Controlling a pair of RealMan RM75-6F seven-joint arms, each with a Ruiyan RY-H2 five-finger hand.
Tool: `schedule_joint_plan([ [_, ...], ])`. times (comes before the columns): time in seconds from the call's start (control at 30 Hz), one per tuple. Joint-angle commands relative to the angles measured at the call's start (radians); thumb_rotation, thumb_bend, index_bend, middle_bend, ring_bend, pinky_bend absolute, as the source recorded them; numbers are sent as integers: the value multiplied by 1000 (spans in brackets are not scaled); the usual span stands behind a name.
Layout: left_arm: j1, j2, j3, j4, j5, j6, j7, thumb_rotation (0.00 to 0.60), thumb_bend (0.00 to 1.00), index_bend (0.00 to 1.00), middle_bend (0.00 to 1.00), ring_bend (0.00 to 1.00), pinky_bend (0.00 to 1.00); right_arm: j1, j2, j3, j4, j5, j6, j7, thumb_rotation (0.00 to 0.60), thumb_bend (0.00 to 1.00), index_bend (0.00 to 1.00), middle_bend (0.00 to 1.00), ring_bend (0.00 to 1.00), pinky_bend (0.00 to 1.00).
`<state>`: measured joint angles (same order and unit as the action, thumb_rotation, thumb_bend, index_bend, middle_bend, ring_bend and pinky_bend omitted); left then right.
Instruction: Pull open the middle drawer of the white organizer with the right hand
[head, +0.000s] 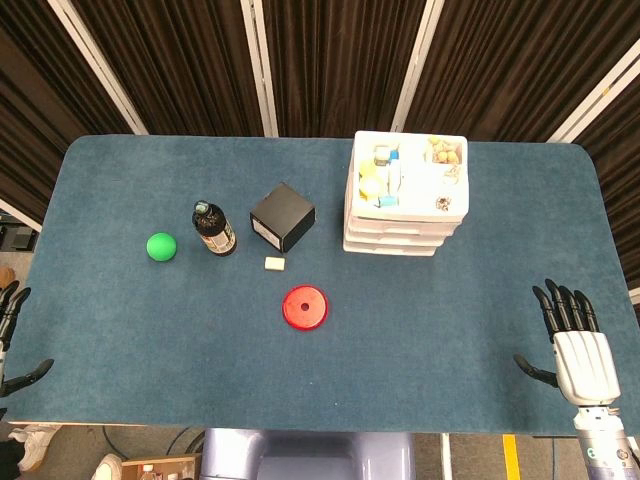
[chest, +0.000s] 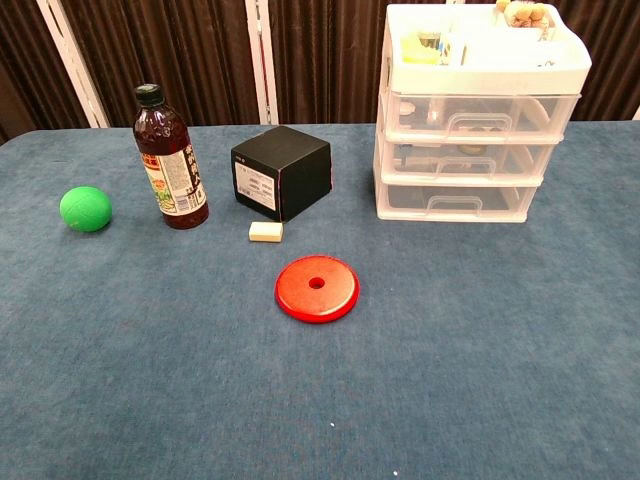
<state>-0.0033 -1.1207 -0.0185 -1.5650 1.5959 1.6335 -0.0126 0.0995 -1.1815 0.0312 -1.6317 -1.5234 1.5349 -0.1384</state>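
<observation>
The white organizer (head: 406, 195) (chest: 470, 120) stands at the back right of the blue table, with three clear drawers stacked under an open top tray. Its middle drawer (chest: 466, 158) sits pushed in, flush with the other two, its handle facing the front. My right hand (head: 572, 335) hovers at the table's front right edge, fingers spread, holding nothing, well in front of and to the right of the organizer. My left hand (head: 12, 340) shows only partly at the left edge, fingers apart and empty. Neither hand appears in the chest view.
A black box (head: 282, 216) (chest: 281, 170), a dark bottle (head: 213, 229) (chest: 170, 160), a green ball (head: 161, 246) (chest: 85, 208), a small cream block (head: 275, 263) (chest: 265, 231) and a red disc (head: 305, 306) (chest: 317, 288) lie left of the organizer. Small items fill the top tray.
</observation>
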Motion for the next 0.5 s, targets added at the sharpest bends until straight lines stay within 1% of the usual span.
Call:
schedule_joint_plan([
  [0.03,1,0,0,0,1,2,0,600,22,10,0,0,4,-1,2,0,-4,-1,-3,7,600,186,0,0,0,52],
  [0.17,1,-1,0,3,4,4,1,600,22,10,0,0,4,-1,3,1,-17,-8,-7,24,600,195,0,0,0,61],
  [0.2,1,-1,0,3,6,6,2,600,22,9,0,0,4,0,2,1,-27,-11,-9,37,600,208,0,2,7,92],
  [0.23,1,-2,0,4,8,7,2,600,21,10,0,0,4,0,2,1,-36,-12,-11,48,600,231,0,32,49,171],
  [0.27,2,-4,1,5,10,8,2,600,21,9,0,0,4,3,0,3,-57,-13,-14,74,600,259,0,108,143,309],
  [0.3,1,-5,2,6,12,9,1,600,21,10,0,0,4,6,-2,5,-83,-12,-20,104,600,279,0,185,237,421],
  [0.33,1,-5,2,6,14,8,-1,600,22,10,0,0,4,9,-2,7,-106,-8,-28,126,600,317,0,331,397,584],
  [0.37,0,-6,2,6,14,7,-3,600,22,10,0,0,4,15,-2,9,-140,-2,-43,159,600,367,0,477,546,713],
  [0.4,-1,-6,2,6,14,5,-5,600,22,10,0,0,4,24,5,12,-184,15,-70,191,600,408,0,562,627,773],
  [0.43,-2,-6,2,7,14,4,-7,600,22,10,0,0,4,33,9,13,-223,32,-98,226,600,475,0,661,713,830],
  [0.47,-3,-5,2,6,14,2,-8,600,22,10,0,0,4,50,17,17,-281,67,-147,277,600,539,0,725,768,865],
  [0.5,-4,-5,2,6,14,1,-10,600,22,10,0,0,4,68,29,25,-329,107,-197,312,600,578,0,754,793,881],
])
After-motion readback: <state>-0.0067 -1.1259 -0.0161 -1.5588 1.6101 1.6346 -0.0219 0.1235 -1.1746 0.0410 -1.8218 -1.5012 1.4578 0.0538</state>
